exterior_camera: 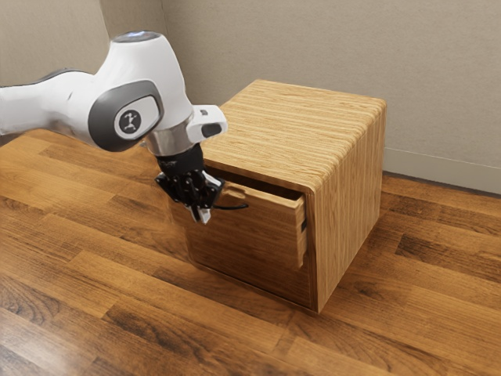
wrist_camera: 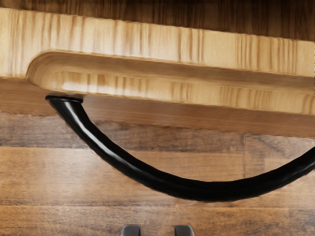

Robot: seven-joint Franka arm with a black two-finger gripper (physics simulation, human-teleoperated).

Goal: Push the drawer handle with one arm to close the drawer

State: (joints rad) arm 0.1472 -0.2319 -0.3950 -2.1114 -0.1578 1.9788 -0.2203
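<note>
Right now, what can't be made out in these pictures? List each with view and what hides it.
Floor of the drawer, exterior view: behind its front.
Part of the handle, exterior view: behind the tool.
One handle end, wrist view: beyond the edge.
Base of arm: past the exterior view's left edge.

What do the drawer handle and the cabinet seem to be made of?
The drawer handle looks like glossy black metal or plastic; a bright streak runs along its curve, but which material is unclear. The cabinet looks like light wood, perhaps veneer, with a satin finish: fine grain streaks cover its top and side.
</note>
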